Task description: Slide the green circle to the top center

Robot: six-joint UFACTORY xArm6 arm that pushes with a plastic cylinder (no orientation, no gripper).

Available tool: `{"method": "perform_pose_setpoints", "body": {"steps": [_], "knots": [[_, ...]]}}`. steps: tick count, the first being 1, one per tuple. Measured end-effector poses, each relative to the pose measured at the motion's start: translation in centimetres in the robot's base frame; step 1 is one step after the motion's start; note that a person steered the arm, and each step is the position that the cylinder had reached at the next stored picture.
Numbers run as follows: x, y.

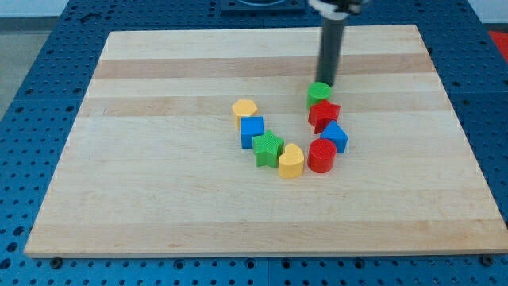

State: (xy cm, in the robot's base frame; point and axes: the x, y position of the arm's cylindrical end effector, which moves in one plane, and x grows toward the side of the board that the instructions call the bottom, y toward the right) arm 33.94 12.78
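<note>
Well off to the view's left of my tip [327,84] sit the yellow hexagon [244,108] and, below it, the blue cube [252,131], then the green star [268,149] and yellow heart [291,160]. Nearer, below my tip, lie the red cylinder [321,156], blue block [335,136] and red star [323,114]. The green circle [319,94] sits just below-left of my tip, touching it; being round, it shows no long axis or heading. My rod holds nothing, only presses against that block.

wooden board [159,199], eight coloured blocks clustered centre
</note>
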Motion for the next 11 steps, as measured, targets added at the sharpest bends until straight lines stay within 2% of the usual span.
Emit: {"method": "perform_pose_setpoints", "body": {"steps": [1, 2, 3, 4, 5, 7, 11], "knots": [[2.2, 3.9], [5.2, 2.9], [8.4, -0.2], [8.6, -4.1], [6.9, -5.1], [3.5, -1.0], [-0.1, -5.6]]}}
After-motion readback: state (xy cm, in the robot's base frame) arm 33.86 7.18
